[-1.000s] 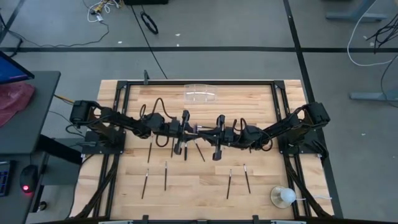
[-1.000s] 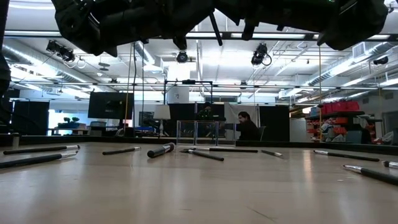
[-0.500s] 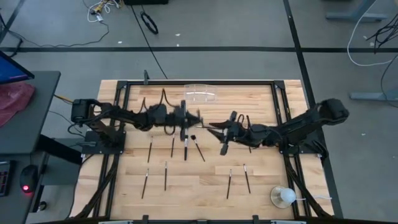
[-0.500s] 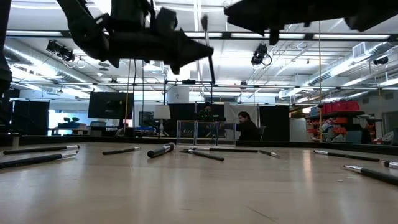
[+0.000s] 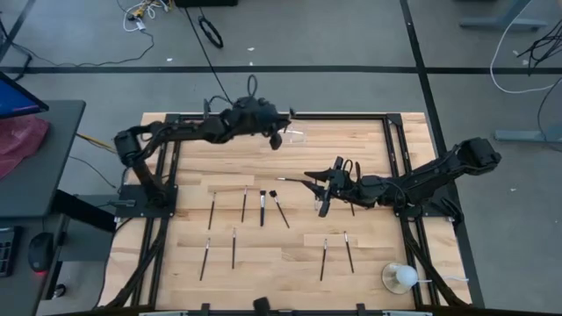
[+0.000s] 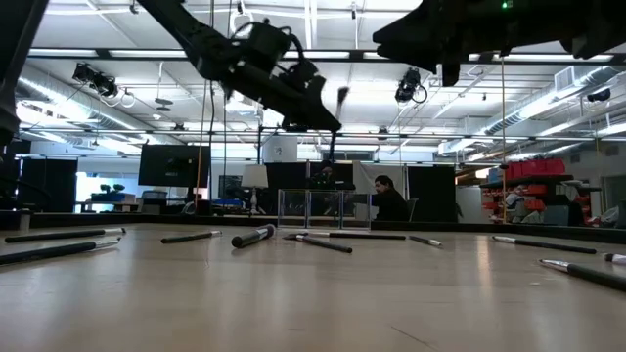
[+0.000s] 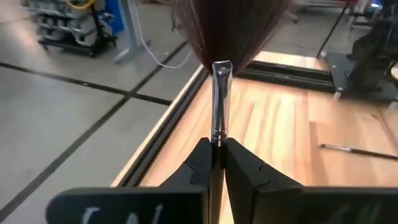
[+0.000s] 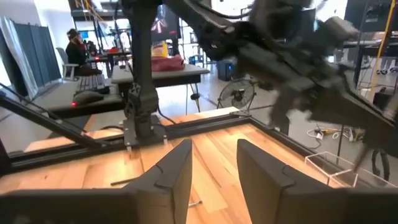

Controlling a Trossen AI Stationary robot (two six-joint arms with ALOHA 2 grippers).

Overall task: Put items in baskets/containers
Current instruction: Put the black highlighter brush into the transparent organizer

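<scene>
Clear plastic is all that shows of the brush holder [image 5: 285, 133], which stands at the far edge of the tabletop [image 5: 290, 254] near its middle. Whether any brushes already sit in it cannot be made out from above; in the low view [image 6: 311, 207] it looks bare, though it is too small there to be sure.

Most of the work seems to be left. About eleven thin black makeup brushes [image 5: 262, 207] lie loose on the wood: about seven around the centre and four more in a nearer row, all well apart from the holder.

The left end effector [image 5: 279, 125] hovers just beside the holder, over its near-left part, with its fingers [image 7: 200, 169] pinched tight on one makeup brush's handle [image 7: 219, 102]; the silver ferrule and dark bristles point away from the wrist. This brush reads as about to be dropped in, not yet delivered.

The right end effector [image 5: 321, 186] hangs over the middle of the tabletop with its fingers [image 8: 174, 168] parted and nothing between them.

A white ball-like object [image 5: 401, 277] on a clear base sits at the near right corner and is not part of the job.
</scene>
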